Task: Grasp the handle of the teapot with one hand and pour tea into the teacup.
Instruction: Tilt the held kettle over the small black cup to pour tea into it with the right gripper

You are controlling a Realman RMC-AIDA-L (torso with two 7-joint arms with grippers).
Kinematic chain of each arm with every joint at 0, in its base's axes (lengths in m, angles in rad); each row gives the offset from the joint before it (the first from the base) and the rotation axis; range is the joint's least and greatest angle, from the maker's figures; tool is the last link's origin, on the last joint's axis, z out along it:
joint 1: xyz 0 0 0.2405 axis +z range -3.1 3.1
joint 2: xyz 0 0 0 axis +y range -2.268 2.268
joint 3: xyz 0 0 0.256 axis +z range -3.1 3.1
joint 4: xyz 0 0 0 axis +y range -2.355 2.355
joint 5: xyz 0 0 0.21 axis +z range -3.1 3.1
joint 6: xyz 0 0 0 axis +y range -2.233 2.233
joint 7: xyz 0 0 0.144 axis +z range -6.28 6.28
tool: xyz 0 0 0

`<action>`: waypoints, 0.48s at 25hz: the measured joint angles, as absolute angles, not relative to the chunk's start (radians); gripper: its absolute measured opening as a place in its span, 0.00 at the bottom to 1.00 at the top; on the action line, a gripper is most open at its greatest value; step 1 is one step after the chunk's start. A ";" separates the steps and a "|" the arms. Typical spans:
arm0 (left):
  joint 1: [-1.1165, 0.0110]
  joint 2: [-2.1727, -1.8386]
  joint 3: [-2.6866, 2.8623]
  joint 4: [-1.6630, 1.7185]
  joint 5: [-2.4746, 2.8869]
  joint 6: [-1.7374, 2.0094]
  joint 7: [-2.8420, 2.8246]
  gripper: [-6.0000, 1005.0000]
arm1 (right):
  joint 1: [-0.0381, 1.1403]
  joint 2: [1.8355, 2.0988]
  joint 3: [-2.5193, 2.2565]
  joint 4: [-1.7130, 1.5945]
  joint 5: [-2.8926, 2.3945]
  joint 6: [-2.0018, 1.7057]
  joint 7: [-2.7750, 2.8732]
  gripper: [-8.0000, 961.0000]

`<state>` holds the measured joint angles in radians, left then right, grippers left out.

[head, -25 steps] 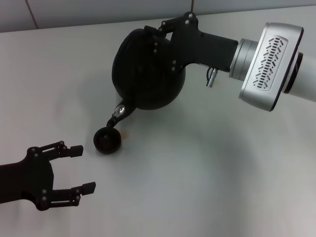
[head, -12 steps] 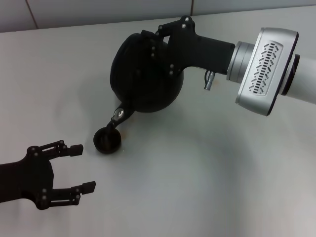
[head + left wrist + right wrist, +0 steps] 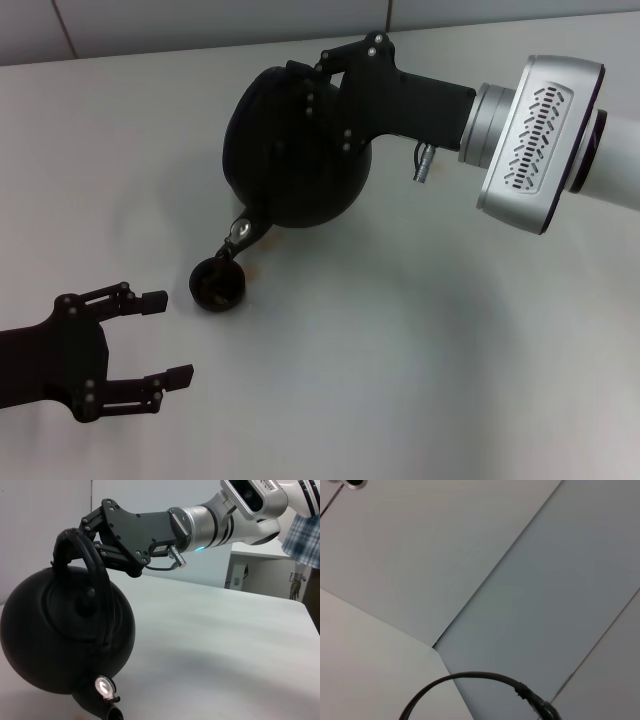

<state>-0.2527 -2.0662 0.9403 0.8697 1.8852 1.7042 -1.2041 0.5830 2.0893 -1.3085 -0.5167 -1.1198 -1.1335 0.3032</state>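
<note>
The round matte-black teapot (image 3: 295, 150) hangs above the table, tilted with its spout (image 3: 232, 243) pointing down over the tiny black teacup (image 3: 216, 285). My right gripper (image 3: 325, 85) is shut on the teapot's arched handle (image 3: 92, 565); the left wrist view shows the teapot (image 3: 65, 640) and the right gripper (image 3: 107, 537) clamped on the hoop. A small brownish tea stain (image 3: 252, 270) lies beside the cup. My left gripper (image 3: 160, 340) is open and empty, above the table just left of the cup.
The white table (image 3: 420, 360) stretches to the right and front. A grey wall (image 3: 200, 25) runs along its far edge. A black cable (image 3: 470, 680) crosses the right wrist view, which shows only wall panels.
The teapot and right arm shifted slightly left and tilted a bit further a second ago, then stayed still. The left gripper has not moved.
</note>
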 joint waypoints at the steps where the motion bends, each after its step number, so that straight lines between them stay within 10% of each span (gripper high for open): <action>1: -0.253 -2.066 0.940 0.870 1.885 1.704 -1.204 0.85 | 0.583 2.089 -1.309 -0.517 -1.120 -1.134 0.303 0.09; 12: -0.253 -2.066 0.940 0.870 1.885 1.704 -1.204 0.85 | 0.583 2.089 -1.310 -0.515 -1.120 -1.134 0.304 0.09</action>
<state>-0.2531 -2.0662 0.9403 0.8697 1.8852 1.7042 -1.2041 0.5830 2.0893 -1.3100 -0.5155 -1.1197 -1.1336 0.3037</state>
